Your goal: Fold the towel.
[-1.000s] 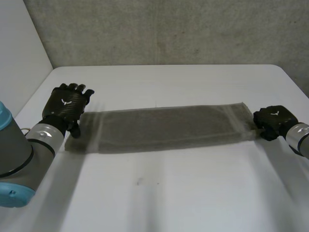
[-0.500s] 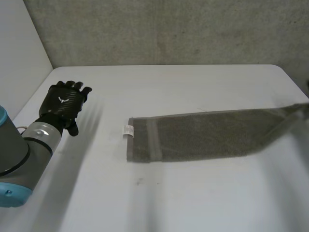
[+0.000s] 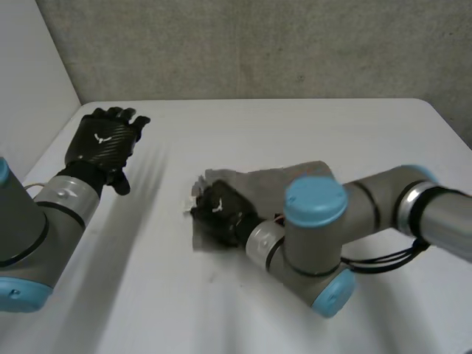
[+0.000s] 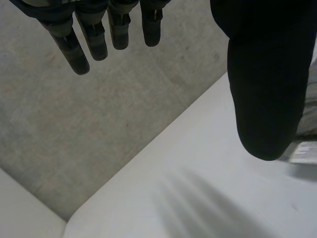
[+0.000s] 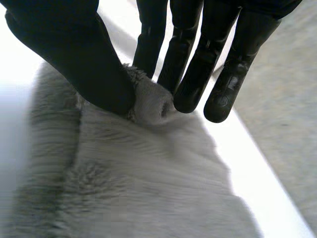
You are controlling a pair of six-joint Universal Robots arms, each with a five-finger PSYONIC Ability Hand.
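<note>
Right hand [image 3: 221,214] has dragged its pinched towel [image 3: 258,181] leftward; left hand [image 3: 99,147] hovers, fingers [image 4: 74,49] straight.

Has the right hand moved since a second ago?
Yes. The right hand has swung from the table's right edge leftward to the towel's left end.

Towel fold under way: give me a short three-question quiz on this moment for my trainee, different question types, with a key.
1. True or false: the left hand is holding the towel.
2. Pick one. The right hand is: A) open with straight fingers, B) pinching a bit of the towel between thumb and fingers, C) curled shut and empty.
3. Fill in the word: the left hand's fingers are ___ and hold nothing.

Key: 1 false; 2 B; 3 straight.
</note>
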